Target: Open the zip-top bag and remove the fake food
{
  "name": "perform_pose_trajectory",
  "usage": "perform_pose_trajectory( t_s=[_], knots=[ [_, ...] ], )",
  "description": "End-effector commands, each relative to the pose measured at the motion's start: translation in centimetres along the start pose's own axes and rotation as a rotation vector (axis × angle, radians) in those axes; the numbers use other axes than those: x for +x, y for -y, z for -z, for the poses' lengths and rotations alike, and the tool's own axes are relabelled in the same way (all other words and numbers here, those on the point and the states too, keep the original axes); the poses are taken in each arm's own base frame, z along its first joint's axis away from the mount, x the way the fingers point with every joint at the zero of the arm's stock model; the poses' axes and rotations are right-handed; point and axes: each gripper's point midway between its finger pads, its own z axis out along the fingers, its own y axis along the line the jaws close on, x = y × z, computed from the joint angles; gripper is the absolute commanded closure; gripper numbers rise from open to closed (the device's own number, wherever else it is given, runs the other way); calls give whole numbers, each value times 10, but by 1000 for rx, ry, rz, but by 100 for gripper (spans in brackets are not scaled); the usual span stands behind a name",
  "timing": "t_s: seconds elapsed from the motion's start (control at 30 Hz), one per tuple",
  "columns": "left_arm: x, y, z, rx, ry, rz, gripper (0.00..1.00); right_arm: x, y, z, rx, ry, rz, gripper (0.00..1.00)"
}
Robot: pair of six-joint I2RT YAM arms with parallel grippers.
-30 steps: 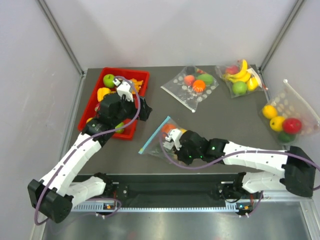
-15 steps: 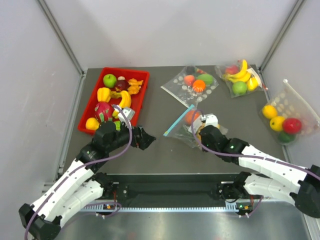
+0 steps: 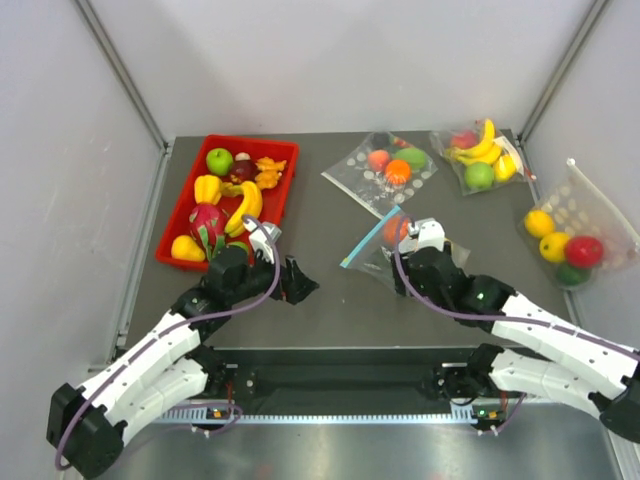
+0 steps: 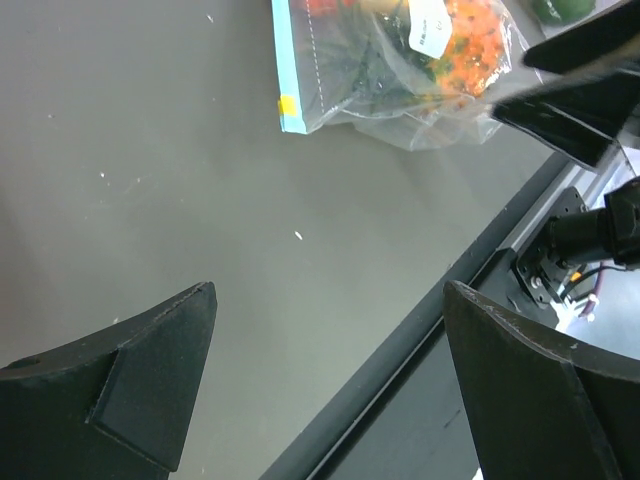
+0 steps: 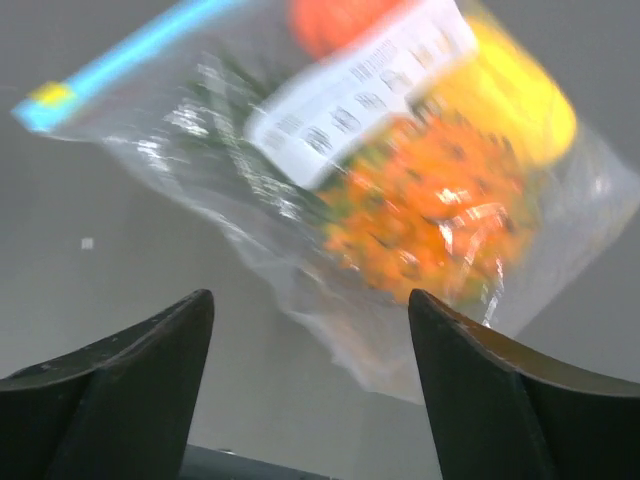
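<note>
**Both claws apart, bag of fruit lying on the table**

The zip-top bag [image 3: 372, 250] lies on the dark table [image 3: 330, 320], a little right of the middle and in front of a dotted bag [image 3: 380, 172]. Its teal zip strip [image 3: 365, 240] runs diagonally along the side that faces the left arm. In the right wrist view the strip [image 5: 130, 60] crosses the upper left corner and ends at a small yellow tab [image 5: 50, 95].

The fake food is inside the clear plastic. There is an orange pineapple [image 5: 430, 210], a round orange fruit [image 5: 335, 20] and a yellow fruit [image 5: 520, 95]. A white printed label [image 5: 360, 75] lies across them.

The right gripper [image 5: 310, 380] stands at the closed end of the bag, opposite the strip. Its two dark fingers [image 5: 110, 390] are spread wide, and the bag's lower corner shows in the gap between them. No finger presses on the plastic.

The left gripper [image 4: 330, 370] hangs over bare table, well apart from the bag [image 4: 400, 70], which sits at the top of its view. Its jaws are also fully apart and hold nothing.

Away from the bag, a red tray [image 3: 172, 222] at the table's left side holds a green apple [image 3: 219, 160], a dragon fruit [image 3: 207, 222] and bananas [image 3: 247, 200].
</note>
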Motion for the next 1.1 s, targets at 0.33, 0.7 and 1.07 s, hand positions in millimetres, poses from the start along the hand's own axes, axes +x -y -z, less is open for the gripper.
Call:
perform_pose_trajectory(
  t_s=[0.33,0.7,1.07],
  knots=[
    [-36,12,1,15,117,-40,1,-50,-103,-17,-6,91,379,0],
    [-37,6,8,-29,117,-61,1,-24,-106,-64,102,91,494,0],
    [-43,2,10,-65,124,-92,1,-2,-82,-93,336,82,554,3]
  ],
)
